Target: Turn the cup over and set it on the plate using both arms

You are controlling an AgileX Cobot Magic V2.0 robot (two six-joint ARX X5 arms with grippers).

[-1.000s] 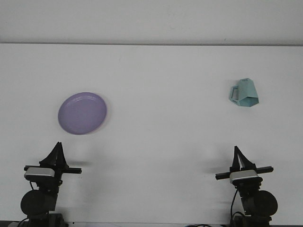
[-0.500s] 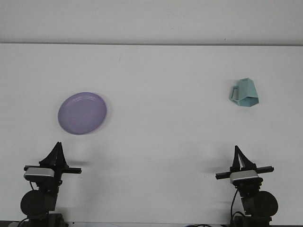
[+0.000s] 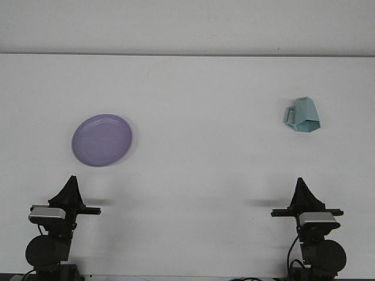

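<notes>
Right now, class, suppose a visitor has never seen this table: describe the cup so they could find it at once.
Start with the wide white table and look to its far right side, well beyond the right gripper. There sits the cup, a small pale teal faceted mug lying on its side with its handle pointing left. The only other item, the purple plate, is flat, round and far to the left.

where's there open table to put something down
Widest bare stretch: the middle of the table, between the purple plate on the left and the sideways teal cup on the right. The far strip behind both is bare too. Tightest: the near corners, by the left gripper and right gripper.
</notes>
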